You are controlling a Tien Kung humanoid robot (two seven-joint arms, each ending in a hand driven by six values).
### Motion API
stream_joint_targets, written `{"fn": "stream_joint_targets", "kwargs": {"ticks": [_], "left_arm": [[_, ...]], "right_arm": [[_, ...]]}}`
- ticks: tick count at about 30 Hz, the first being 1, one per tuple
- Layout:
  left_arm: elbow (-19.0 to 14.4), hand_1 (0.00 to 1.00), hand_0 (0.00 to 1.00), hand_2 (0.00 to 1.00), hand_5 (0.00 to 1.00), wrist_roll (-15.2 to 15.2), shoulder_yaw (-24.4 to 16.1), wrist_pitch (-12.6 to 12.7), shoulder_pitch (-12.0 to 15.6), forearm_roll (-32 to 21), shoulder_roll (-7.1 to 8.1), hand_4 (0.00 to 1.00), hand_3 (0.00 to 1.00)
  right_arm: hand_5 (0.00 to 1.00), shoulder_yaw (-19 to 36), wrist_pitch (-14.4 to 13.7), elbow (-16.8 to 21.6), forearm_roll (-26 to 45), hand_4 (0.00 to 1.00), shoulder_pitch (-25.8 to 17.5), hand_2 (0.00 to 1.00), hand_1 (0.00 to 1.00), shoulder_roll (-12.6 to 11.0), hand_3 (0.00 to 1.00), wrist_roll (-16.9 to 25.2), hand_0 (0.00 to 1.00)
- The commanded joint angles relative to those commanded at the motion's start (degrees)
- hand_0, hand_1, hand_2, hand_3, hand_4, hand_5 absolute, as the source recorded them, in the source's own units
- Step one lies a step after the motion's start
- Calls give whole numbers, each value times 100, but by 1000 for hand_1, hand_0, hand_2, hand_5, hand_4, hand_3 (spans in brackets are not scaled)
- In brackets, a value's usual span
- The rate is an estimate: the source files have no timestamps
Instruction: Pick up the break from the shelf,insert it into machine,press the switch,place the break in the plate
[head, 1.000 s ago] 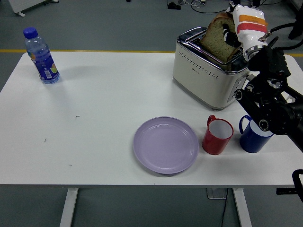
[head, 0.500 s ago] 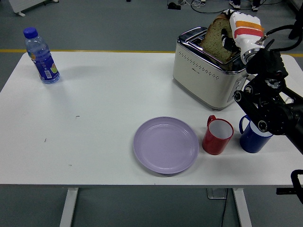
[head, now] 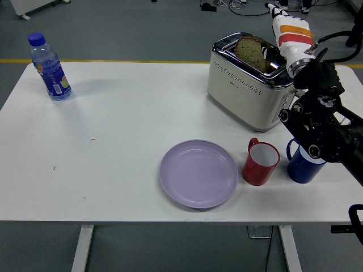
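Note:
A slice of brown bread (head: 250,54) sits tilted in the top slot of the cream and chrome toaster (head: 245,88) at the back right of the table, with only its upper part showing. My right hand (head: 283,27), white with orange and red bands, hovers just right of the bread over the toaster's far end, its fingers straightened and off the slice. The lilac plate (head: 198,173) lies empty near the table's front middle. My left arm is out of view.
A red mug (head: 261,162) and a blue mug (head: 303,164) stand right of the plate, under my right forearm. A blue water bottle (head: 50,68) stands at the back left corner of the white table (head: 113,141).
The bread has dropped from above the toaster down into the slot. My right hand has let go of it and moved slightly left and down.

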Motion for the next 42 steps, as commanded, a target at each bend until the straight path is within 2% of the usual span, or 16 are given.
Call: {"fn": "stream_joint_targets", "kwargs": {"ticks": [5,11,13,14,17,19,20,25,26,30,31,32,42], "left_arm": [[0,648,678,702,937,2,-8,-3,-3,9,2,477,653],[0,648,679,702,934,-1,-8,-6,2,3,5,476,653],[0,648,679,702,934,-11,3,-5,-1,-18,8,476,653],[0,648,679,702,935,-13,-2,-2,0,-26,10,477,652],[0,648,679,702,935,-18,-12,-2,-2,-24,13,477,652],[0,648,679,702,935,-20,-30,-2,4,-8,12,477,652],[0,647,678,701,934,-23,-33,-4,6,-12,13,476,652],[0,647,678,701,934,-30,-57,-4,15,-4,9,476,652],[0,646,678,701,935,-30,-61,-6,18,2,6,476,652],[0,646,678,701,935,-33,-91,-9,29,23,-2,476,652],[0,646,678,701,935,-33,-94,-9,31,25,-3,476,652],[0,646,678,702,935,-31,-106,-10,36,38,-6,477,652],[0,648,677,702,936,-27,-108,-4,48,35,-26,476,653]], "right_arm": [[2,41,-42,267,47,707,-34,886,712,-81,929,14,755],[12,194,-110,783,82,701,-227,886,714,-332,921,-136,763],[12,290,-262,1031,134,701,-393,886,714,-507,921,-273,763],[17,345,-340,1152,186,640,-487,817,666,-596,880,-355,711],[17,426,-441,1281,250,640,-603,817,666,-693,880,-453,711],[17,641,-718,1541,589,640,-905,817,666,-905,880,-581,711],[2,733,-768,1638,675,397,-1020,563,451,-994,763,-579,400],[2,972,-844,1886,805,397,-1379,563,451,-1224,763,-546,400],[2,1052,-890,1985,818,418,-1536,482,381,-1310,735,-533,358],[2,1178,-987,2236,804,418,-1927,482,381,-1496,735,-467,358],[2,1179,-990,2259,806,418,-1966,482,381,-1514,735,-455,358],[2,1165,-965,2290,809,426,-2054,418,321,-1547,646,-431,329],[2,946,-721,2143,692,395,-2485,408,312,-1527,632,-423,328]]}}
